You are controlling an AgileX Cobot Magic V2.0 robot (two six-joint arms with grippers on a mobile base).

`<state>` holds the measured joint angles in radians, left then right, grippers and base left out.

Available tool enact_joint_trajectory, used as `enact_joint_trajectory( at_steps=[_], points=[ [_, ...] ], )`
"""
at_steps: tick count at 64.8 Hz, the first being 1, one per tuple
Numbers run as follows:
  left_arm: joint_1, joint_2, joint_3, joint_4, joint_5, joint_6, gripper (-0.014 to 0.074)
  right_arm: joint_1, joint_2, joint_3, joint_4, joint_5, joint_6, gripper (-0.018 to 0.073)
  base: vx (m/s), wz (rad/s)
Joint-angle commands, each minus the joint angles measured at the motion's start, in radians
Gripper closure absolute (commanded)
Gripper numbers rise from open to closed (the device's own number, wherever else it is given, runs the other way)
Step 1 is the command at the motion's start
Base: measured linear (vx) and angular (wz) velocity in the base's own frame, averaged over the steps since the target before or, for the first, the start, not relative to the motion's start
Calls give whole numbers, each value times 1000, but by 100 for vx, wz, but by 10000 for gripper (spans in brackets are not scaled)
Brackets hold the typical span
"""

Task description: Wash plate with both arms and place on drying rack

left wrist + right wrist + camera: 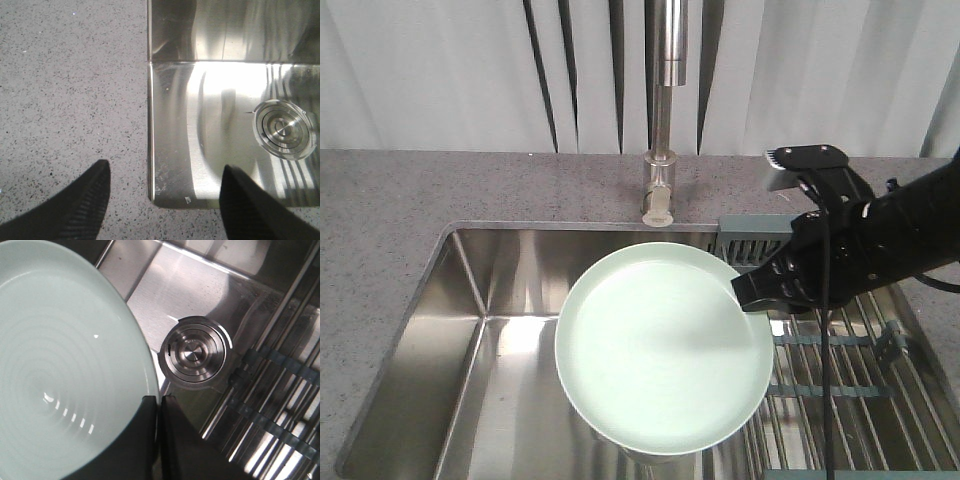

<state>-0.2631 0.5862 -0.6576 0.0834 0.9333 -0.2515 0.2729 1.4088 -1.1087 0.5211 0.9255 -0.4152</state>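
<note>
The pale mint-green plate (pixel 663 348) hangs tilted over the steel sink, below the faucet. My right gripper (pixel 748 292) is shut on the plate's right rim; in the right wrist view its two black fingers pinch the rim of the plate (pixel 65 365) at the right gripper (pixel 158 402). The drying rack (pixel 840 385) of metal bars with a grey-teal frame lies across the sink's right side, under the right arm. My left gripper (pixel 165 172) does not show in the front view; in its wrist view it stands open and empty over the sink's corner edge.
The faucet (pixel 663 110) rises at the back centre of the sink (pixel 470 300). The drain (pixel 194 352) sits just beside the plate's rim, also seen as the drain (pixel 282 129). Speckled grey countertop (pixel 390 200) surrounds the basin. Rack bars (pixel 270 405) run at the right.
</note>
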Motion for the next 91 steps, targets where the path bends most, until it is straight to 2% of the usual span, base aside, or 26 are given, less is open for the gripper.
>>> enact_joint_trajectory(
  at_steps=[1, 9, 30, 47, 57, 64, 91],
  points=[
    [-2, 1, -24, 5, -58, -11, 155, 33, 11, -73, 35, -42, 8, 561, 0, 0],
    [-2, 1, -24, 5, -58, -11, 155, 65, 76, -156, 31, -41, 8, 561, 0, 0],
    [-2, 1, -24, 5, -58, -11, 155, 60, 248, -394, -13, 18, 7, 561, 0, 0],
    [-2, 1, -24, 5, -58, -11, 155, -9, 349, -553, -13, 63, 6, 561, 0, 0],
    [-2, 1, -24, 5, -58, -11, 155, -66, 355, -562, 29, 62, -6, 561, 0, 0],
    [-2, 1, -24, 5, -58, -11, 155, -98, 349, -560, 20, 76, -5, 561, 0, 0],
    [-2, 1, -24, 5, -57, -11, 155, -150, 233, -398, -10, 24, -10, 561, 0, 0]
  ],
)
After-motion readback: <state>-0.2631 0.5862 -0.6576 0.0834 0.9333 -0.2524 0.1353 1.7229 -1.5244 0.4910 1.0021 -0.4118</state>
